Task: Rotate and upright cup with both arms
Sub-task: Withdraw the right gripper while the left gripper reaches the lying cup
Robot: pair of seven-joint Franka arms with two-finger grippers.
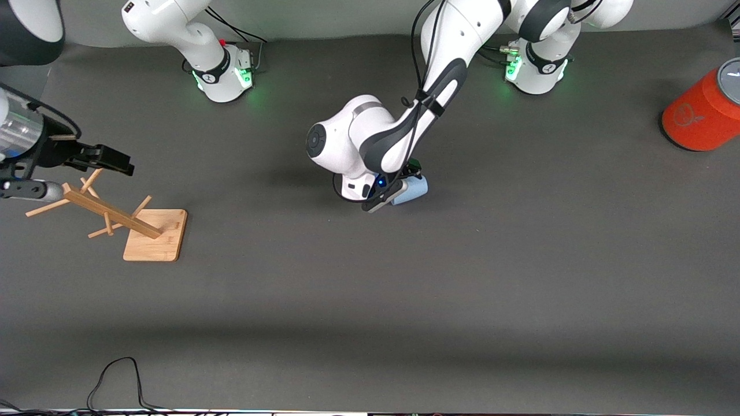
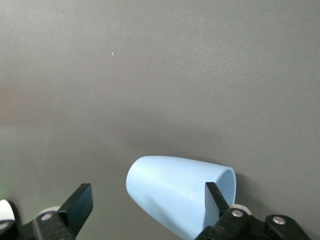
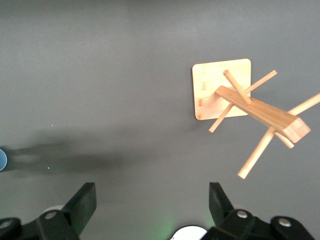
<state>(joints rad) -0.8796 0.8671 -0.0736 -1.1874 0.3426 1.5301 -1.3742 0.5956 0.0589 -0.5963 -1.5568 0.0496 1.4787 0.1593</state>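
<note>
The cup [image 1: 411, 189] lies on its side on the bare grey bench [image 1: 404, 300], about midway along its length and somewhat nearer the robots' edge than the front-camera edge. In the left wrist view the cup [image 2: 175, 192] shows its closed base at one end and its open mouth at the other, close to one finger. The left arm [image 1: 404, 124] reaches down from its base to the cup, and the left gripper [image 2: 147, 207] is low over it, its jaws spread wide with the cup between them; one finger [image 2: 216, 200] is at the cup's rim end, the other finger [image 2: 79, 202] stands well apart from the cup, so nothing is gripped. The right gripper [image 3: 152, 205] hangs in the air near the right arm's end of the bench, above the wooden rack [image 1: 115, 216]; its jaws are wide open and hold nothing. The rack [image 3: 250, 102] stands upright on a square base, its post carrying several pegs. An orange-red cylinder [image 1: 702, 115] with a grey lid stands at the left arm's end of the bench, near the corner at the robots' edge. A black cable [image 1: 115, 381] loops at the front-camera edge, toward the right arm's end.
</note>
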